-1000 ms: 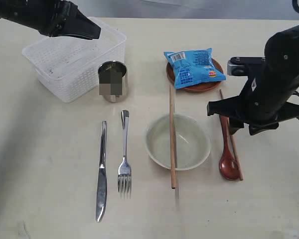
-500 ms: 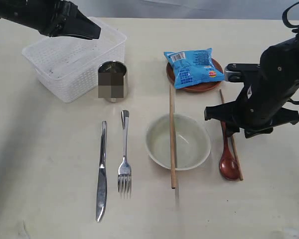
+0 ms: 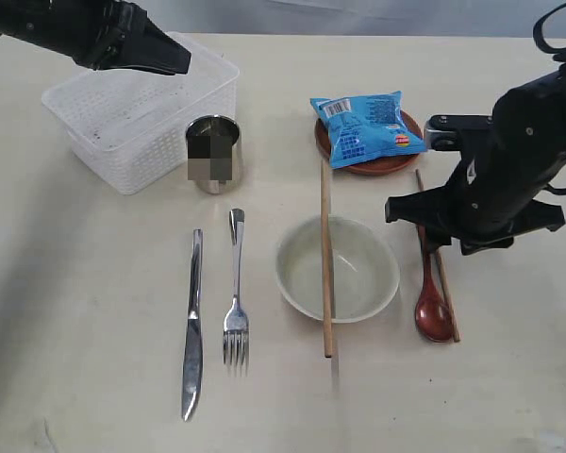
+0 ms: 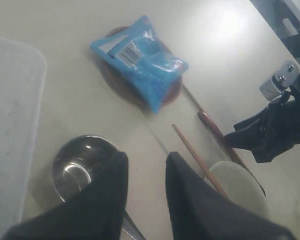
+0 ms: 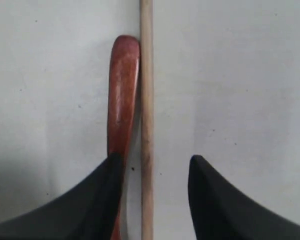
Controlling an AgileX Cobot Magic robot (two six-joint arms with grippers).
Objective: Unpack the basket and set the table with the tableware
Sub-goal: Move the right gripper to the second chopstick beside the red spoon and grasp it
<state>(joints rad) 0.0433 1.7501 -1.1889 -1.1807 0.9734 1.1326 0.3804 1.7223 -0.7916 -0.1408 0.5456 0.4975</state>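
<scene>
The white basket (image 3: 137, 109) stands at the far left, with my left gripper (image 3: 181, 64) hovering over its far side, open and holding nothing. The steel cup (image 3: 213, 151) stands beside the basket. On the table (image 3: 94, 283) lie the knife (image 3: 192, 326), the fork (image 3: 235, 302) and the cream bowl (image 3: 337, 269), which has one chopstick (image 3: 326, 255) across it. The reddish plate (image 3: 358, 168) carries a blue snack packet (image 3: 366, 127). My right gripper (image 5: 155, 160) is open, low over the second chopstick (image 5: 146, 100), with the red spoon (image 5: 122, 90) handle by one finger.
In the left wrist view the cup (image 4: 82, 167) sits just beyond one finger, and the packet (image 4: 140, 60) lies farther off. The spoon bowl (image 3: 433, 321) and the chopstick tip (image 3: 453, 326) stick out toward the near edge from under the right arm.
My right arm has barely moved. The left arm and all the tableware have stayed put.
</scene>
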